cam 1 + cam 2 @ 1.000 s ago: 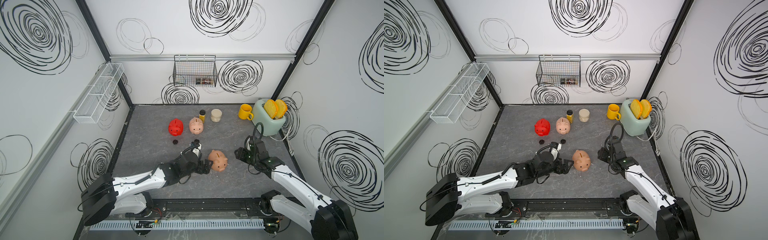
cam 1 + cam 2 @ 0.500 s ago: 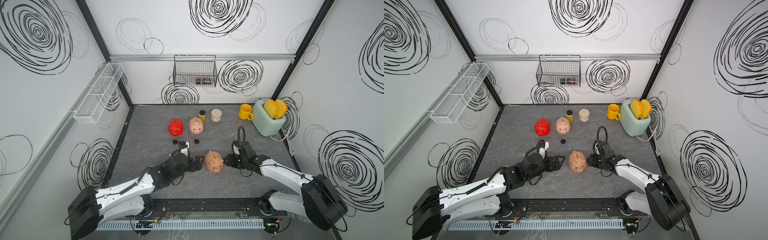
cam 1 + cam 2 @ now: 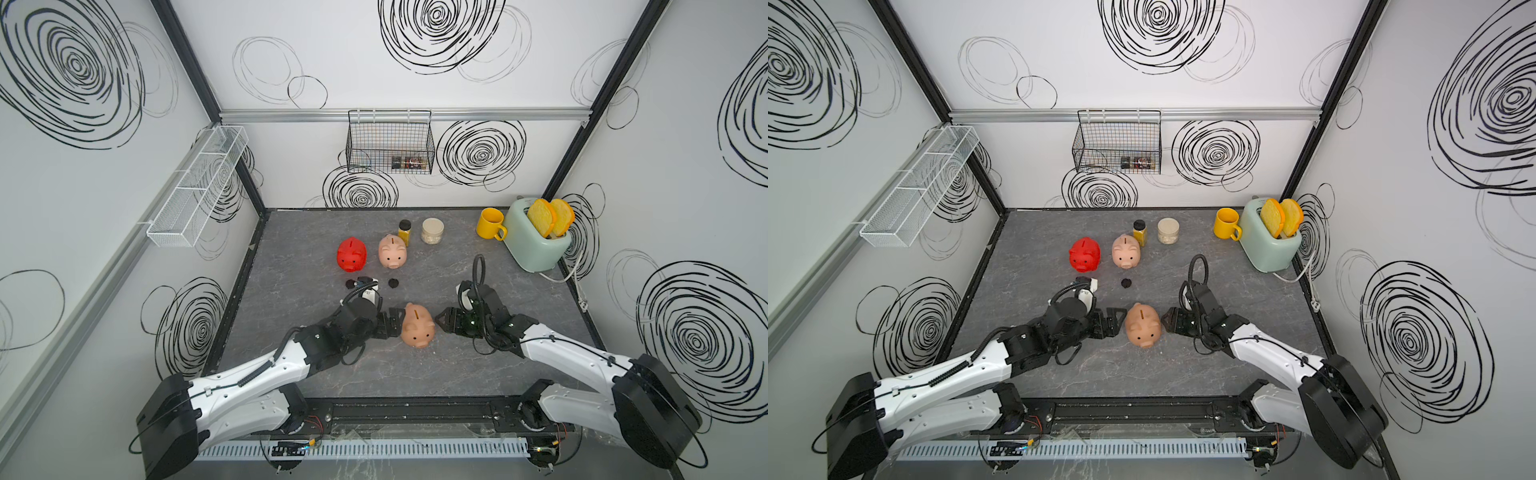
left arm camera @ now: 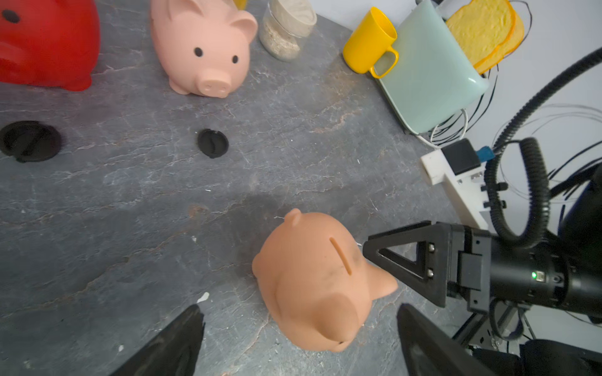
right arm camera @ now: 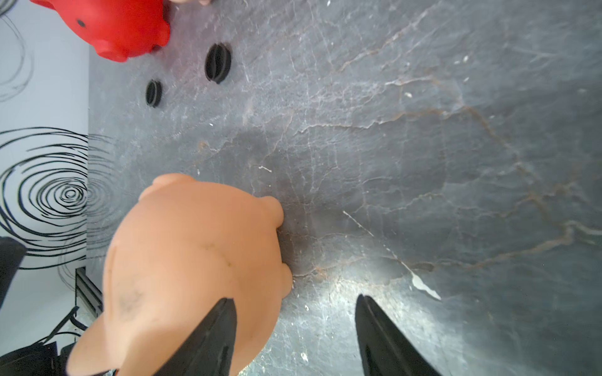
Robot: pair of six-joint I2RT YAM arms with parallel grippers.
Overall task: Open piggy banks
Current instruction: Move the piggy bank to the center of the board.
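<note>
The peach-tan piggy bank [image 3: 417,328] was set upright on the grey desk [image 3: 519,365], near the front middle, with its snout turned towards the front edge. It was flanked by both arms. The left fingers [image 3: 392,324] were spread wide just beside it, with nothing gripped. The right fingers [image 3: 443,321] were likewise parted and empty. One of them was held close against the pig's other side, though contact could not be told. Farther back, the red piggy bank [image 3: 351,254] and the pale pink piggy bank [image 3: 392,251] were stood side by side. Two black plugs [image 3: 393,283] were seen lying loose on the desk before them.
</note>
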